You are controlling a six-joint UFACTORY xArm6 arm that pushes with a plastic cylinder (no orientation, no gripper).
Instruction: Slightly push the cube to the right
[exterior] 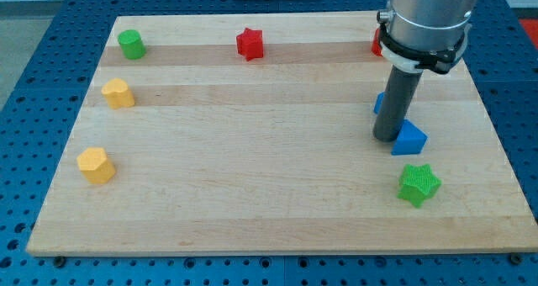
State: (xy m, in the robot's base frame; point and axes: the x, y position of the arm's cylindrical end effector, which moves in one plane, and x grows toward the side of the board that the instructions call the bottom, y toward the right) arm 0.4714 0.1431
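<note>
My tip (387,138) rests on the wooden board (252,193) at the view's right. A blue block (410,140) touches the tip's right side; its shape is angular, and I cannot tell whether it is a cube. A second blue block (379,103) shows as a sliver to the left of the rod, mostly hidden behind it. A red block (377,42) near the view's top is also mostly hidden by the arm.
A green star (419,184) lies just below the blue block. A red star (250,44) is at top centre and a green cylinder (130,44) at top left. Two yellow blocks (118,93) (96,165) lie at the left. The board's right edge is close.
</note>
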